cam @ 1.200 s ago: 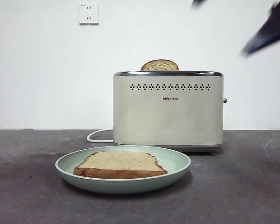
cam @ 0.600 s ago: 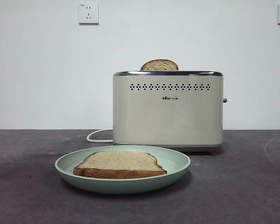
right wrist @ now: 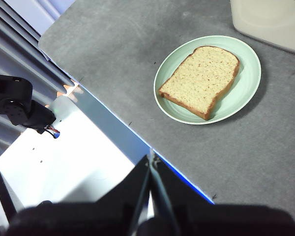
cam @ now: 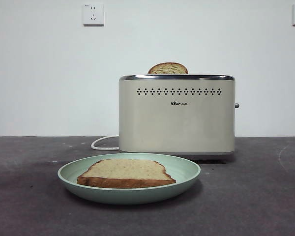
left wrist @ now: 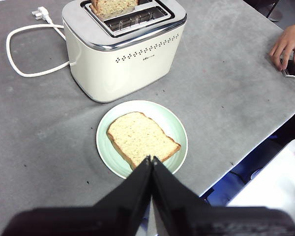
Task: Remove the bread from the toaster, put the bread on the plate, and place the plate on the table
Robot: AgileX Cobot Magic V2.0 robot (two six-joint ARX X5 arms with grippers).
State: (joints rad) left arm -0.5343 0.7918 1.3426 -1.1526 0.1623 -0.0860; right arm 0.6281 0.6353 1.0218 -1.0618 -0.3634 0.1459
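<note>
Tan bread (cam: 124, 171) flat on plate (cam: 187, 173), table (cam: 255, 196) near front edge, before toaster (cam: 177, 115). Left gripper (left wrist: 151, 159) and right gripper (right wrist: 150, 160): jaws pressed together, empty.

The right gripper (right wrist: 150, 164) has its two black jaws pressed together, hanging above the table's edge with nothing between them. On the dark grey table (right wrist: 137, 49) sits the mint-green plate (right wrist: 247, 86), and the bread (right wrist: 201, 78) lies flat in it, its crust dark along the sides. A corner of the cream toaster (right wrist: 268, 22) stands just beyond the plate. Off the table's edge lies a white surface (right wrist: 73, 157), with a black device (right wrist: 14, 101) near it
</note>
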